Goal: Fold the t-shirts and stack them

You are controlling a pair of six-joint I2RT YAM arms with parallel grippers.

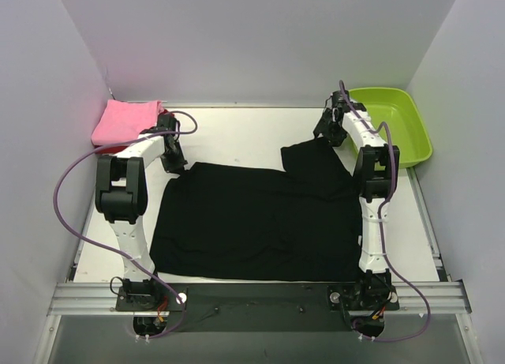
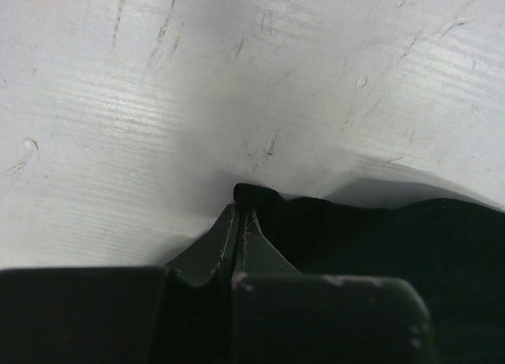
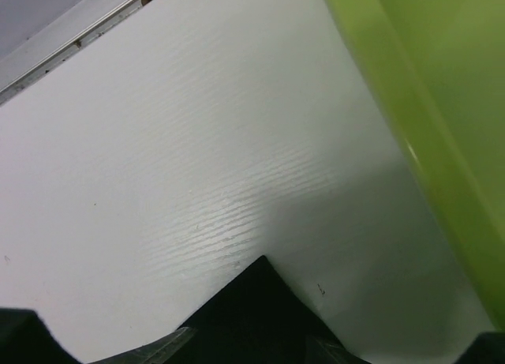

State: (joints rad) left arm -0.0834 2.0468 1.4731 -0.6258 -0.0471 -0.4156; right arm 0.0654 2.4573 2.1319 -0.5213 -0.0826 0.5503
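The large black t-shirt (image 1: 260, 222) lies spread on the white table, one sleeve (image 1: 316, 163) reaching toward the back right. My left gripper (image 1: 175, 160) is at its far left corner. In the left wrist view the gripper (image 2: 241, 210) is shut, pinching a bit of black cloth (image 2: 256, 196). My right gripper (image 1: 327, 131) hangs over the sleeve's far corner. In the right wrist view the gripper (image 3: 248, 350) is open, with the black corner (image 3: 260, 301) between its fingers. The folded pink cloth (image 1: 126, 121) sits back left, with a dark red sliver (image 1: 110, 148) under its near edge.
The lime-green tub (image 1: 394, 123) stands at the back right, close beside my right gripper, and its wall (image 3: 410, 111) fills the right side of the right wrist view. White walls enclose the table on three sides. A metal rail (image 1: 260, 293) runs along the near edge.
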